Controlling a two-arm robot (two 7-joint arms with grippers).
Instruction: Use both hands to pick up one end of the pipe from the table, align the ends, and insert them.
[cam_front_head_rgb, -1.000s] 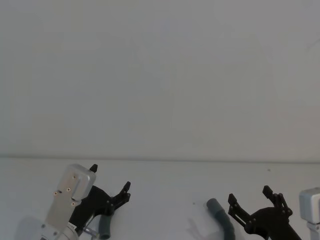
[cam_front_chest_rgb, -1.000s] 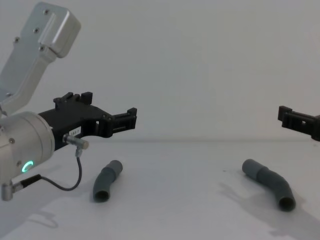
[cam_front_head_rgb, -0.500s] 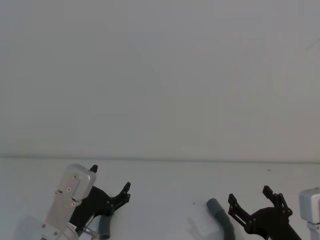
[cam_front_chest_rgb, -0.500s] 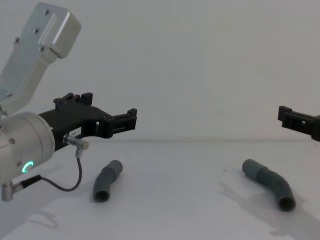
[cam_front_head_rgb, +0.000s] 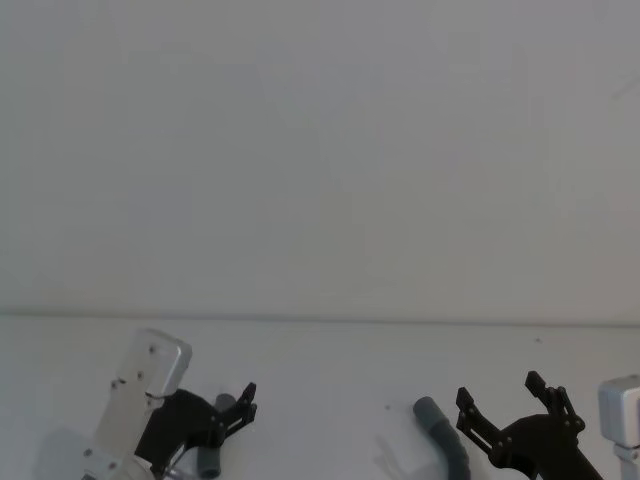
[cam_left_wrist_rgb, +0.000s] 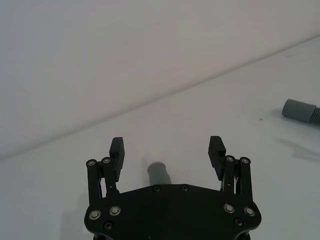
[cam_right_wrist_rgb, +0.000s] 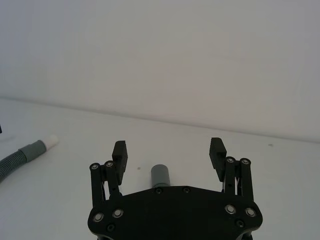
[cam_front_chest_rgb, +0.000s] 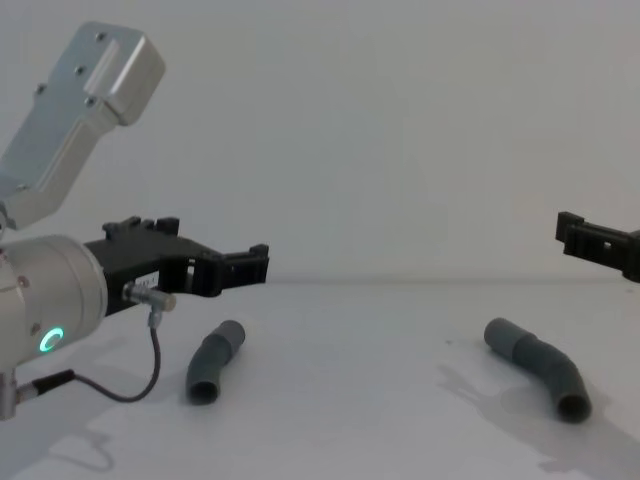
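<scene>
My black plastic left gripper (cam_left_wrist_rgb: 166, 147), spread, hangs over the left dark-grey bent tube (cam_front_chest_rgb: 213, 360); right gripper (cam_right_wrist_rgb: 168, 148), spread, over the right tube (cam_front_chest_rgb: 540, 366); open white table (cam_front_chest_rgb: 350, 410) between.

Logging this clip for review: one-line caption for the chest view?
Left gripper hovers above left pipe piece; right gripper above right pipe piece.

left pipe (cam_front_head_rgb: 209, 463) fully visible, right gripper (cam_front_chest_rgb: 572, 235) cropped

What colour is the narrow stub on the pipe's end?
White stub; right wrist view shows it best.
</scene>
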